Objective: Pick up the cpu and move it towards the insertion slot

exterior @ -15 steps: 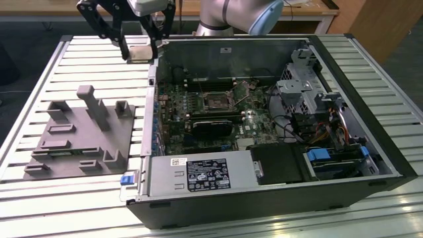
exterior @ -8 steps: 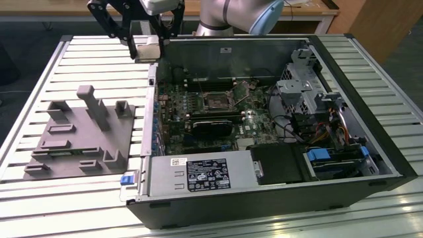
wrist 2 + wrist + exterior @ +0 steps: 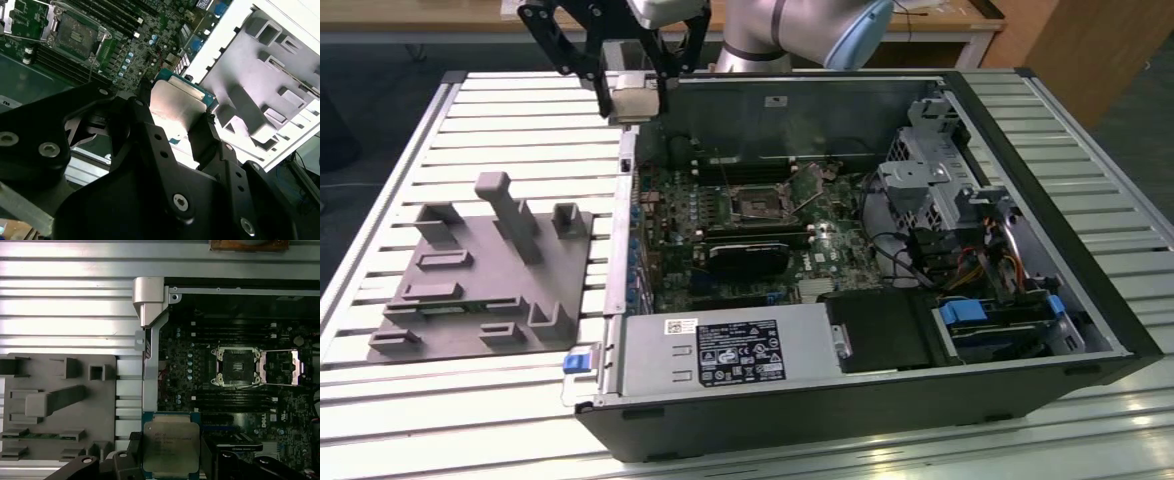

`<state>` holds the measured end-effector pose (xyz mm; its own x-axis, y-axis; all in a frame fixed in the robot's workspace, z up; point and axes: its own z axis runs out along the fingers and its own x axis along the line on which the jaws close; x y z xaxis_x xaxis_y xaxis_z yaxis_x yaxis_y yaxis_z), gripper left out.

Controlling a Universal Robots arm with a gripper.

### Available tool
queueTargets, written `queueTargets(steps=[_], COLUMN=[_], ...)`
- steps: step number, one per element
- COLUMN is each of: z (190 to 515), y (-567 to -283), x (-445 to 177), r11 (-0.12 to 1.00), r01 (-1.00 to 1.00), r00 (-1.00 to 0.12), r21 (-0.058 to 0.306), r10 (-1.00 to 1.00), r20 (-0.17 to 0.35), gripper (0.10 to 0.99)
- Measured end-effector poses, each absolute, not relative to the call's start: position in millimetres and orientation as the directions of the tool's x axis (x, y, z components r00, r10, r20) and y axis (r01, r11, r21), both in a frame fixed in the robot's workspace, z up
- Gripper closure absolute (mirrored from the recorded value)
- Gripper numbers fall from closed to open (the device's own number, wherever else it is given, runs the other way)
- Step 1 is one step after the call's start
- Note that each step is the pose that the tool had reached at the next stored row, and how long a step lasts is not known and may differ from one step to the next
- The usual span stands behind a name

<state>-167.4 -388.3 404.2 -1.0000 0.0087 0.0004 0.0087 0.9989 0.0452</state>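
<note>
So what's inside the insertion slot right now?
The insertion slot looks empty: dark centre, frame open. The cpu is held in the gripper, away from it. The socket's fine contacts can't be made out.

We see a silvery-grey cpu [image 3: 171, 447] with a teal-green rim between black gripper [image 3: 167, 460] fingers, above a green motherboard [image 3: 200, 370] and grey fixture [image 3: 55, 405].

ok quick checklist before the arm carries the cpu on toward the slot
1. Grip: gripper shut on the cpu, held at two opposite edges: ok.
2. Cpu lifted off the grey fixture: ok.
3. Slot open, its frame swung aside: ok.
4. Cpu over the slot: not ok, it hangs near the case wall.
5. Cpu corner lined up with the slot: cannot tell.
</note>
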Motion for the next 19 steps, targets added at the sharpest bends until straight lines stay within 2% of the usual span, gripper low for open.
queueTargets(steps=[19], z=[404], y=[-381], x=[-138], r11=[0.999], r01=[0.009], r00=[-1.0], r21=[0.045], r10=[0.009], r20=[0.0], gripper=[0.541])
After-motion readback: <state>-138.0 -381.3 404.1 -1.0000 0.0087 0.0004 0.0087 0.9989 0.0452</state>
